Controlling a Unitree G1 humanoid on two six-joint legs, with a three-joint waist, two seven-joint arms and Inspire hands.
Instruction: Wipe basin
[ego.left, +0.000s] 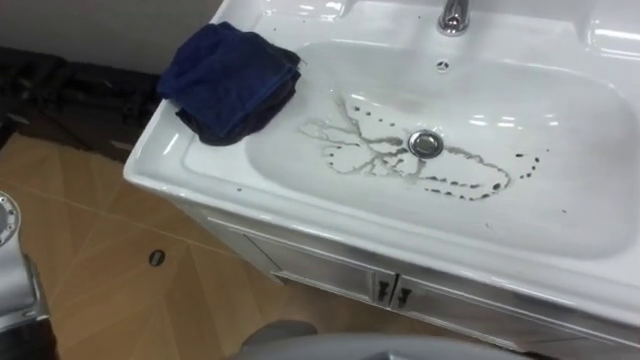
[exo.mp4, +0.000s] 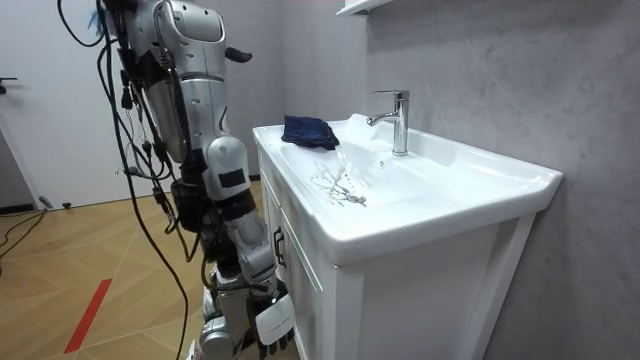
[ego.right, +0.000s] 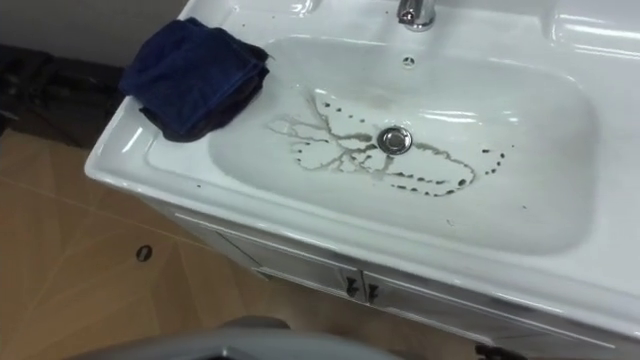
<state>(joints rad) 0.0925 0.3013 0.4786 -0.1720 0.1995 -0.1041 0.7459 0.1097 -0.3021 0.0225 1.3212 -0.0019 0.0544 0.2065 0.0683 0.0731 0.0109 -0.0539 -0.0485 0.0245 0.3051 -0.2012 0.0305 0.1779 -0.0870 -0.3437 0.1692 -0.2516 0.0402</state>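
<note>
Your right hand (exo.mp4: 270, 322) hangs low beside the cabinet (ego.left: 330, 280) front, under the basin (ego.left: 560, 120) rim; its fingers are open. The folded blue cloth (ego.left: 232, 80) lies above that hand and off to its left, on the basin's left corner, so the left arm is probably nearer. Dirty streaks (ego.left: 400, 165) lie right of the cloth.

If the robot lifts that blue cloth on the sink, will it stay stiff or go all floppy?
Probably floppy: the blue cloth lies in soft, crumpled folds and droops over the rim of the basin. It likely weighs little, unless it is wet. It shouldn't roll, but it could slide on the glossy surface.
</note>
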